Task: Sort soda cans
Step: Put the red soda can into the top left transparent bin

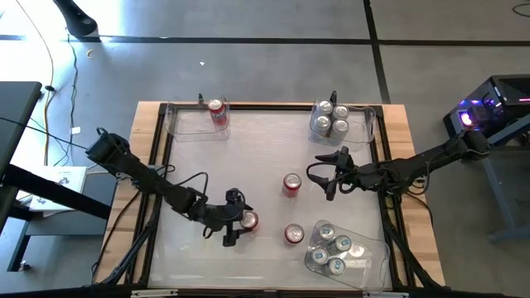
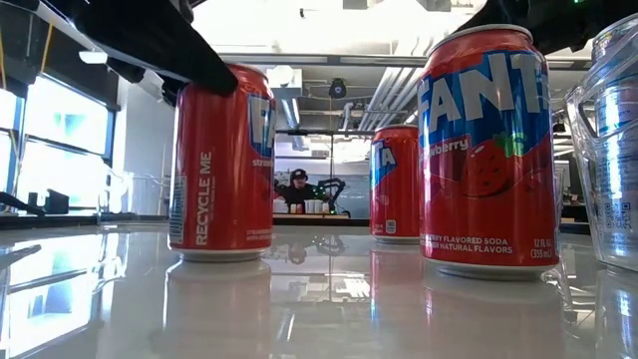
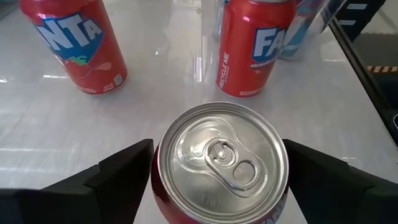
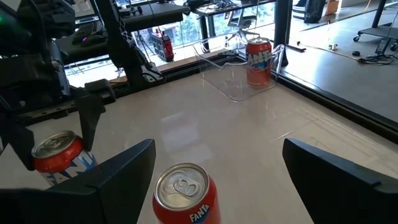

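Observation:
Three red soda cans stand upright on the white table. One can (image 1: 249, 220) (image 3: 224, 155) sits between the fingers of my open left gripper (image 1: 238, 220), which comes from the table's left side; its fingers flank the can's upper wall. A second can (image 1: 291, 184) (image 4: 184, 194) stands just left of my open right gripper (image 1: 328, 175), ahead of its fingers. The third can (image 1: 294, 235) (image 2: 483, 150) stands alone nearer the near edge. A fourth red can (image 1: 218, 112) stands in the far-left bin. My left gripper has one finger (image 3: 124, 174) on each side of the can's upper wall (image 3: 163, 186), just under the rim, coming at a downward slant from the table's left. I cannot tell whether either finger touches it. The can stands upright on the table.
A clear bin (image 1: 358, 124) at the far right corner holds several silver cans (image 1: 330, 118). Another clear bin (image 1: 368, 248) at the near right holds several blue-and-silver cans (image 1: 331, 248). The far-left bin (image 1: 186, 124) is clear too. A raised frame edges the table. A person shows far behind in the low view.

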